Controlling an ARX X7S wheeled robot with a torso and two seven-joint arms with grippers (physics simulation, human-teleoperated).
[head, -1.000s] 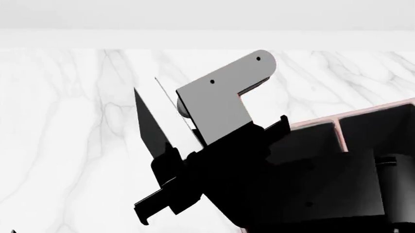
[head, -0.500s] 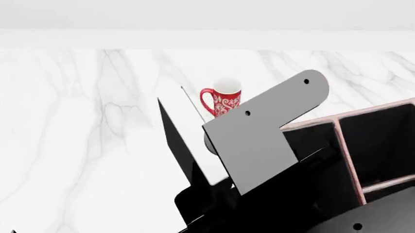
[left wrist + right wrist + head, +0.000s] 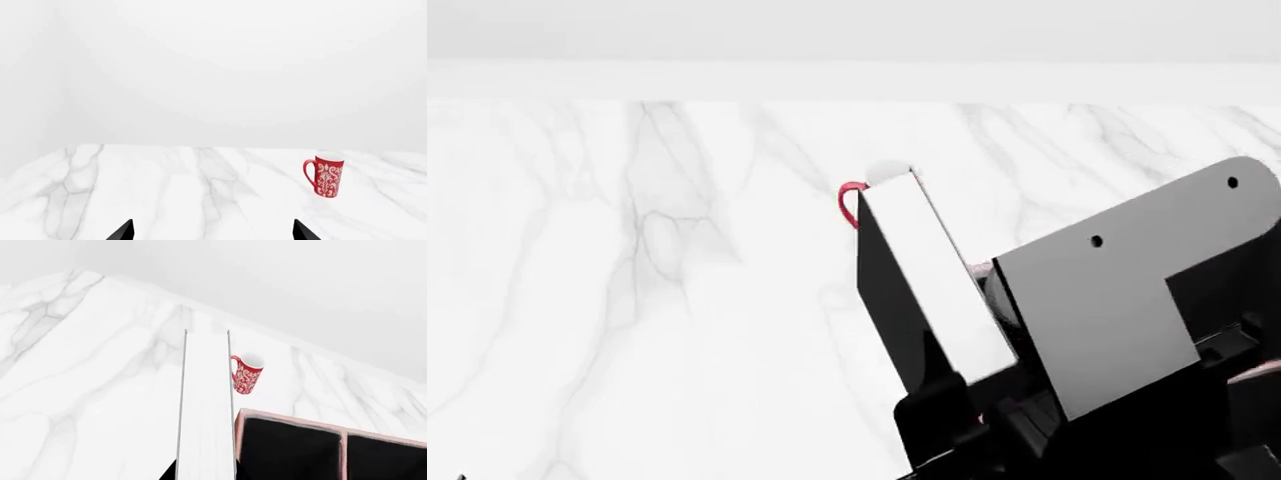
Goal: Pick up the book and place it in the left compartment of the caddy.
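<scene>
Carried rightward, now hiding the red patterned mug (image 3: 851, 200), the thick, stiff black hardcover book (image 3: 941, 290) stays clamped at its lower end by the right tool (image 3: 961, 425).

**Book held tilted above the marble counter**

The book (image 3: 928, 290) fills the middle of the head view, raised off the white marble counter (image 3: 627, 300) and leaning, its white page edges facing up and its black cover on the left side. Its lower end is clamped in the black right gripper (image 3: 961, 425), whose grey bracket reaches toward the frame's right edge. Just behind the book's top corner a red mug (image 3: 857, 200) peeks out, only its handle and pale rim visible
</scene>
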